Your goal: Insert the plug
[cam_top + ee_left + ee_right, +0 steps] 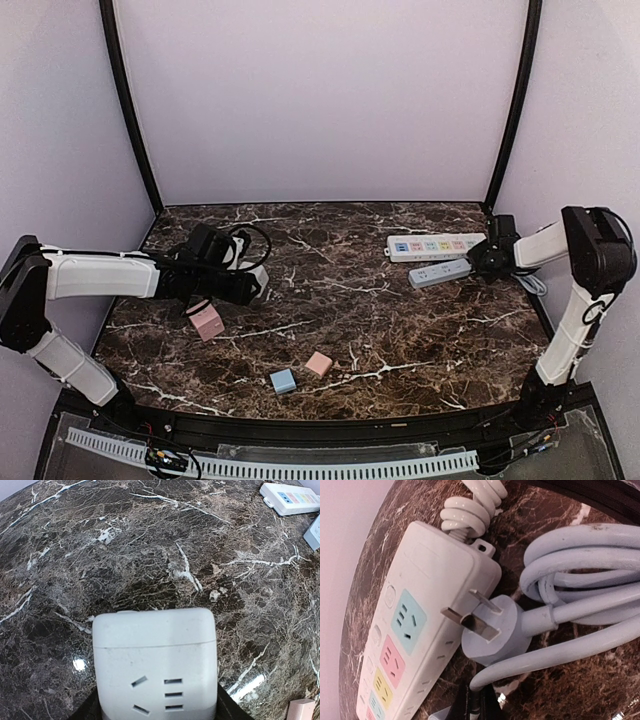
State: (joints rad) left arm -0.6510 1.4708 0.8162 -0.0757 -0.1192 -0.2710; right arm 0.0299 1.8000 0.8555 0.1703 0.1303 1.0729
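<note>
Marble table (380,330), two power strips (436,245), three cubes (283,380)

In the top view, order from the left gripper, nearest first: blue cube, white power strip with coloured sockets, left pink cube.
1. Left pink cube, beside the left gripper.
2. Blue cube, front centre.
3. White power strip, far right.

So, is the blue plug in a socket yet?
Out. The blue plug lies loose, its prongs bare against the side of the white power strip, in no socket.
</note>
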